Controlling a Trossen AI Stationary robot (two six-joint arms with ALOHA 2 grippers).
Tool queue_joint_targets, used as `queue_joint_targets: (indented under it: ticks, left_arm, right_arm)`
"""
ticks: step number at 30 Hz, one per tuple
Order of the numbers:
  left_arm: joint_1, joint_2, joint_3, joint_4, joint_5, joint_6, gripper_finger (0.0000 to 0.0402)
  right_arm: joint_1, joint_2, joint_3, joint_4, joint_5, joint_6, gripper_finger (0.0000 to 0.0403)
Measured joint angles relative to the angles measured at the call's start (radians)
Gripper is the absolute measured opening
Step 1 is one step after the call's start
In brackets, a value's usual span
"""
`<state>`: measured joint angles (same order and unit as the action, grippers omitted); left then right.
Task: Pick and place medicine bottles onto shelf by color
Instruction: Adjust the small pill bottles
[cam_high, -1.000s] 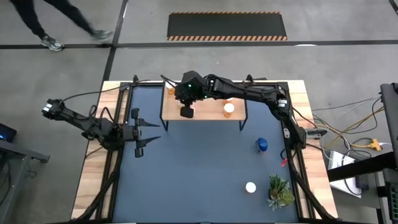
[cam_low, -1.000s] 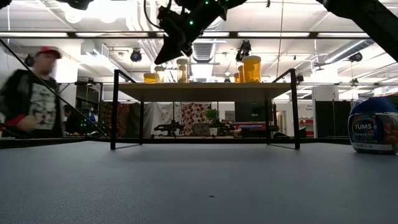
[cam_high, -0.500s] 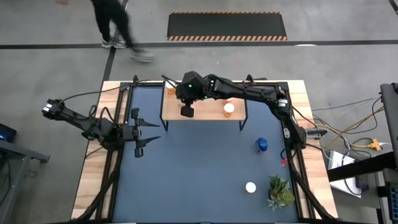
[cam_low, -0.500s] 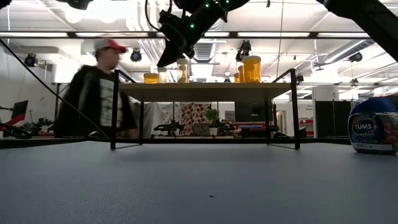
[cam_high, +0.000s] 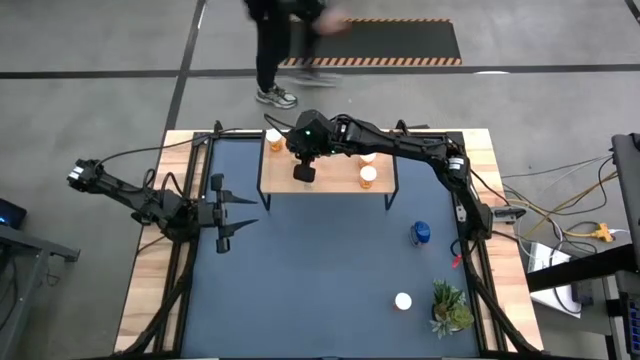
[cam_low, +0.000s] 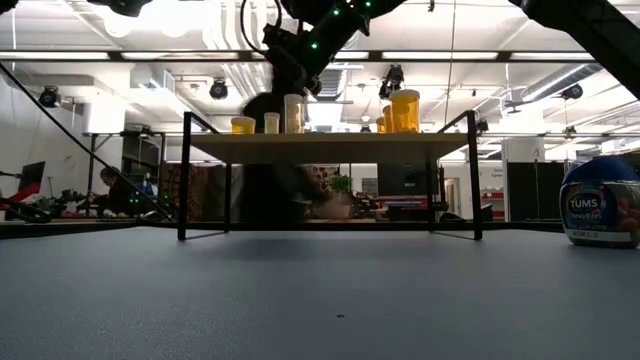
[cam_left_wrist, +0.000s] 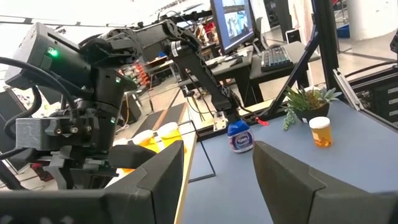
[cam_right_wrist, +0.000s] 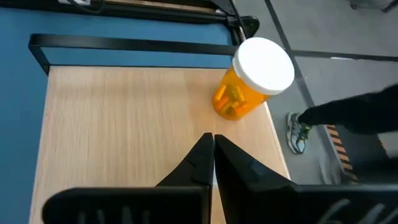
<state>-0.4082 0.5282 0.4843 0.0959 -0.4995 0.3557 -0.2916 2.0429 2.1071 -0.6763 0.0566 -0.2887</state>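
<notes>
At the left edge of the surface (cam_high: 300, 300), the left end effector (cam_high: 222, 213) waits with its fingers apart, holding nothing. Right of it, over the left part of the shelf (cam_high: 335, 180), the right end effector (cam_high: 303, 172) hangs above a clear bottle with its fingers pressed together and empty, a small orange bottle (cam_high: 274, 139) standing near it at the shelf's far left corner. The step in hand looks like the gap between a finished placement and the next pick: orange bottles (cam_high: 368, 174) already stand on the shelf, while the blue bottle (cam_high: 421, 234) and a white-capped bottle (cam_high: 403, 300) remain on the mat to the right, near the plant (cam_high: 450, 308). The next move would call for the right arm to leave the shelf, open its fingers and come down over one of those two. The right wrist view shows the closed fingertips and the corner bottle (cam_right_wrist: 252, 81) close up; the low view alone shows the bottles' differing heights along the shelf top (cam_low: 330, 147); the high, low and right wrist views all show a person (cam_high: 280, 40) passing behind the surface.
</notes>
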Motion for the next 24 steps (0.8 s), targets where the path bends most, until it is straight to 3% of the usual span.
queue_joint_targets:
  ticks: [24]
  left_arm:
    - [0.0, -0.001, 0.0, -0.002, 0.0, -0.001, 0.0176]
  right_arm:
    - [-0.01, -0.035, 0.0, -0.119, 0.035, 0.027, 0.0009]
